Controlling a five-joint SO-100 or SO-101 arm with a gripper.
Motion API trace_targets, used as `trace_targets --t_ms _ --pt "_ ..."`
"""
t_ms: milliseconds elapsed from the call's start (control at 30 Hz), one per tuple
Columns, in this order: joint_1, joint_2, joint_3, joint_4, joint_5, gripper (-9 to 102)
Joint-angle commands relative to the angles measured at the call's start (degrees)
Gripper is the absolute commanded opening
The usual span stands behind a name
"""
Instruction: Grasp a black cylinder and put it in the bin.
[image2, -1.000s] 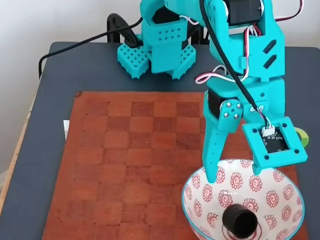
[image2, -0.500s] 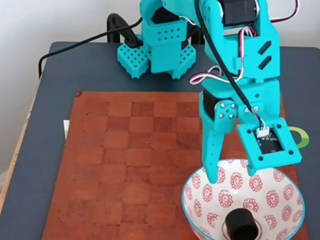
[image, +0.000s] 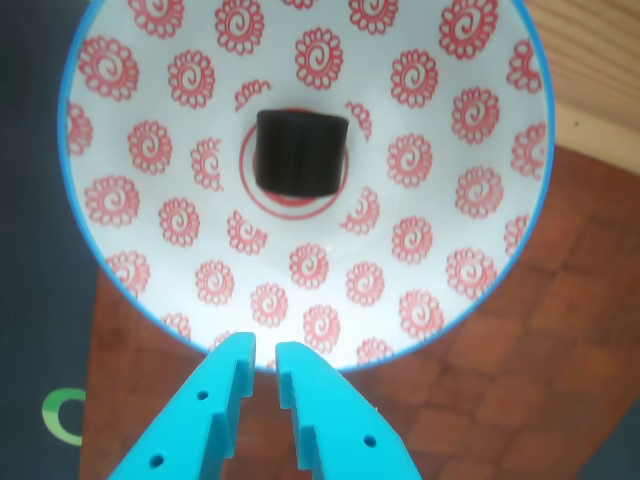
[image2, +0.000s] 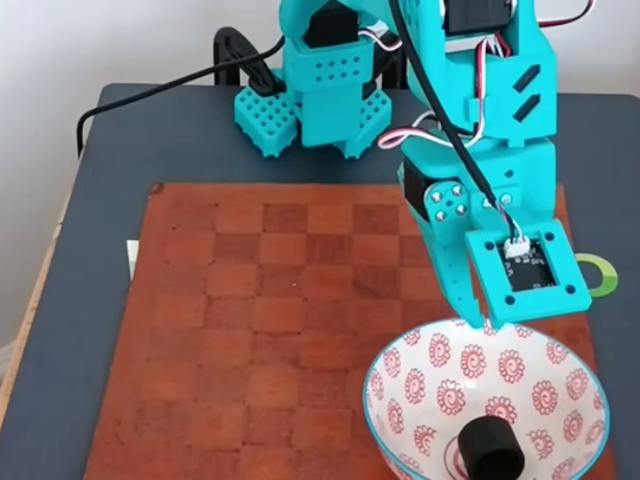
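Since a second ago the arm has drawn back and up from the bowl (image2: 400, 375), and its fingers have come nearly together. It now reaches down from its base, with the gripper (image: 264, 362) poised just over the bowl's near rim in the other view, its jaws almost closed with a thin gap and holding nothing. The cylinder (image: 300, 151) lies in the bowl's centre on the red ring, well apart from the fingertips.
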Motion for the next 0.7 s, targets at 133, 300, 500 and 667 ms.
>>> trace_targets --t_ms 133,300,500,667 --pt "0.0 15.6 14.1 0.1 3.8 0" --pt "-0.4 26.8 27.3 -0.1 8.0 0" --pt "-2.7 40.7 42.2 -0.3 12.5 0" --pt "-5.4 51.4 53.2 -0.3 17.5 0"
